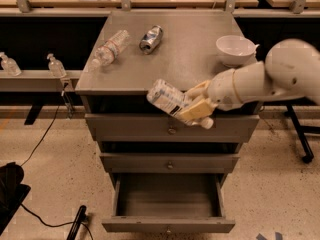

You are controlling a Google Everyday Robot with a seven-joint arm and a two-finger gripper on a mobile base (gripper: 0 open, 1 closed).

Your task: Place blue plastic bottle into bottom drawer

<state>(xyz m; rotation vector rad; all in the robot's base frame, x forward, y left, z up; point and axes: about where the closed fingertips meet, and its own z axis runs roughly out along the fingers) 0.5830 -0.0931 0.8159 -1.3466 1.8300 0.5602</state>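
My gripper is shut on the blue plastic bottle, a plump clear bottle with a pale blue-white label. It holds the bottle tilted, in the air in front of the cabinet's front edge, level with the top drawer. The white arm comes in from the right. The bottom drawer stands pulled open and empty, below the bottle and a little nearer the floor's front.
On the cabinet top lie a slim clear bottle with a red-white label, a crushed silver-blue can and a white bowl. The two upper drawers are partly open. Small bottles stand on a ledge at left. A cable runs over the floor.
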